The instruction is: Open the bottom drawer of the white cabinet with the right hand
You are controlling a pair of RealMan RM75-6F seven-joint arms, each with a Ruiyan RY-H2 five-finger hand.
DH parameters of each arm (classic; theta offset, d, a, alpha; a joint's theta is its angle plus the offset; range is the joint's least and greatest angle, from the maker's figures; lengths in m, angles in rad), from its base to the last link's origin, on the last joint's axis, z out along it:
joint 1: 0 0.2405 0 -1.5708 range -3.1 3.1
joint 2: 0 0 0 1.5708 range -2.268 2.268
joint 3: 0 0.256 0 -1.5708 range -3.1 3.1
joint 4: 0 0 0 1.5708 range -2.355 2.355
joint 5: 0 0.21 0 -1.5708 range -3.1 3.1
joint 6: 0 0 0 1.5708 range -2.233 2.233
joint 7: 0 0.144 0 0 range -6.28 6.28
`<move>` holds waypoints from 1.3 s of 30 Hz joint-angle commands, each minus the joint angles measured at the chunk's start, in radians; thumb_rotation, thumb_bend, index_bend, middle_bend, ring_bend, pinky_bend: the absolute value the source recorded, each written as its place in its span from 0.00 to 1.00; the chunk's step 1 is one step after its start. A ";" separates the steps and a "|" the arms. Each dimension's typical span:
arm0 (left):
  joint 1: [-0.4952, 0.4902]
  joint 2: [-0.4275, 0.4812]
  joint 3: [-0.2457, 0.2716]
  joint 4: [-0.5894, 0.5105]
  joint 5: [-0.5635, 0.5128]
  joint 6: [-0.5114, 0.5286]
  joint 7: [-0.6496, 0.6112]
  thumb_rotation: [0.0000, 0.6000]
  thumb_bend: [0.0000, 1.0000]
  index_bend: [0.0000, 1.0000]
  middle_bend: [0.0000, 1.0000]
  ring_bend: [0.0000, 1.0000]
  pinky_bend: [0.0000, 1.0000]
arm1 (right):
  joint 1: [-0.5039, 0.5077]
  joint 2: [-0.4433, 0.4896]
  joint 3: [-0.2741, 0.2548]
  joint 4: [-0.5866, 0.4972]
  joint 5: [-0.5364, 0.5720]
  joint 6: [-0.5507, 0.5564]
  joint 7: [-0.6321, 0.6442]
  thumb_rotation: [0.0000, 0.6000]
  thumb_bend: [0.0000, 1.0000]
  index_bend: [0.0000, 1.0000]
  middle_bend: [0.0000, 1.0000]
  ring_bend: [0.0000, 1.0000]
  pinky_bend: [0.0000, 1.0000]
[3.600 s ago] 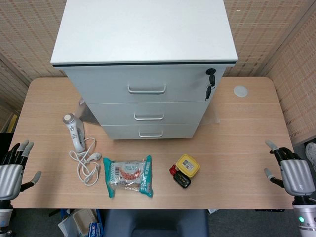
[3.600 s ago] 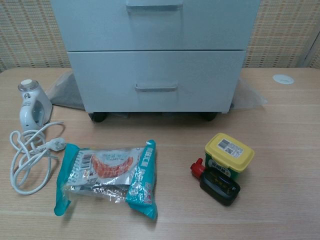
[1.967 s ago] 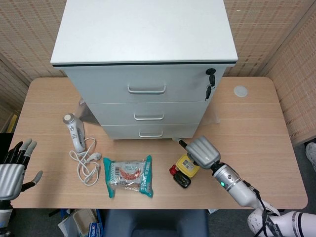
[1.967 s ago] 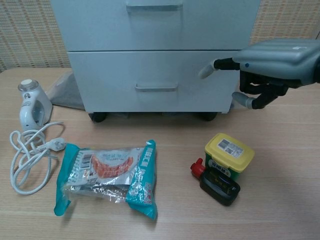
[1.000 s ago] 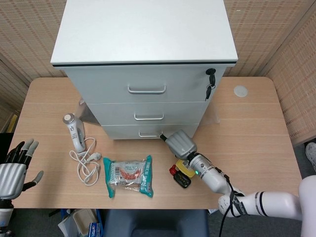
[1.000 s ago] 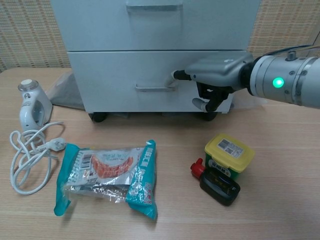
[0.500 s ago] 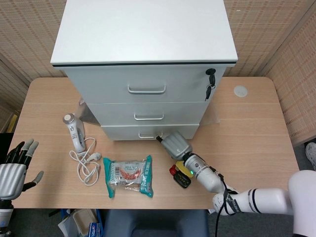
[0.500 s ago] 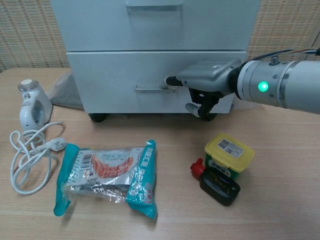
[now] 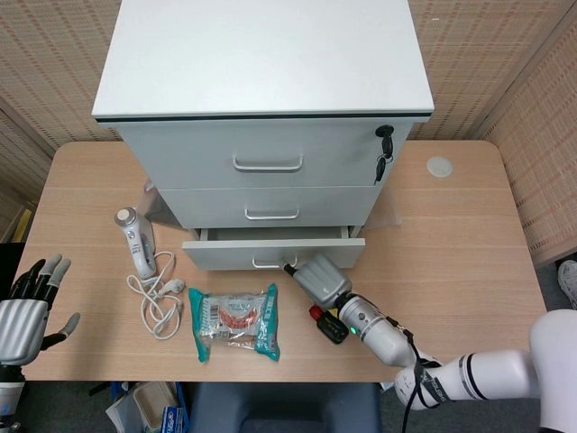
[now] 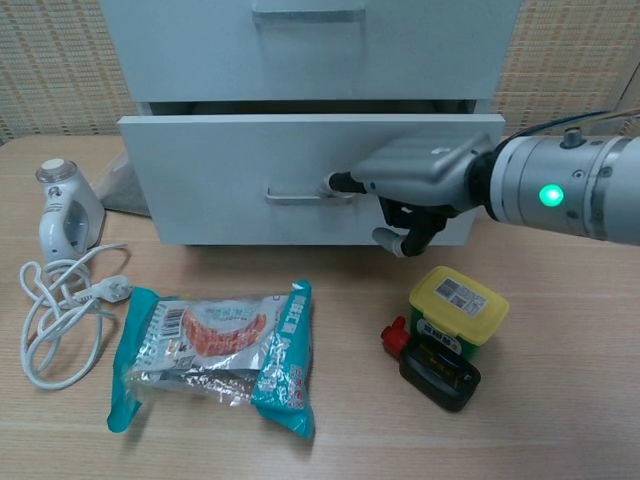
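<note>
Chest view: the snack packet (image 10: 215, 350) and yellow-lidded tub (image 10: 457, 306) carry labels too small to read. Behind, the right hand (image 10: 418, 190) hooks a finger on the handle (image 10: 300, 194) of the bottom drawer (image 10: 300, 180), partly out at the white cabinet (image 9: 261, 81) base; it should slide smoothly on rails. Left hand (image 9: 20, 311) is spread, holding nothing.

Bottom drawer (image 9: 273, 247) of white cabinet (image 9: 266, 108) partly pulled out.
Front panel sits forward of the two shut drawers above; metal handle (image 10: 305, 196) centred on it.

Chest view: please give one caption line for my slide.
Right hand hooks the handle of the partly open bottom drawer.
</note>
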 commanded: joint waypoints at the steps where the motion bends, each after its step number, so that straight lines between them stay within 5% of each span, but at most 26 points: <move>1: 0.001 0.000 0.000 0.000 -0.001 0.001 -0.001 1.00 0.27 0.00 0.00 0.00 0.14 | -0.002 0.014 -0.021 -0.033 -0.006 0.022 -0.020 1.00 0.52 0.08 0.95 0.98 0.89; 39: 0.009 0.012 -0.001 -0.011 0.005 0.018 0.002 1.00 0.27 0.00 0.00 0.00 0.14 | -0.048 0.051 -0.134 -0.211 -0.112 0.133 -0.103 1.00 0.52 0.08 0.95 0.98 0.89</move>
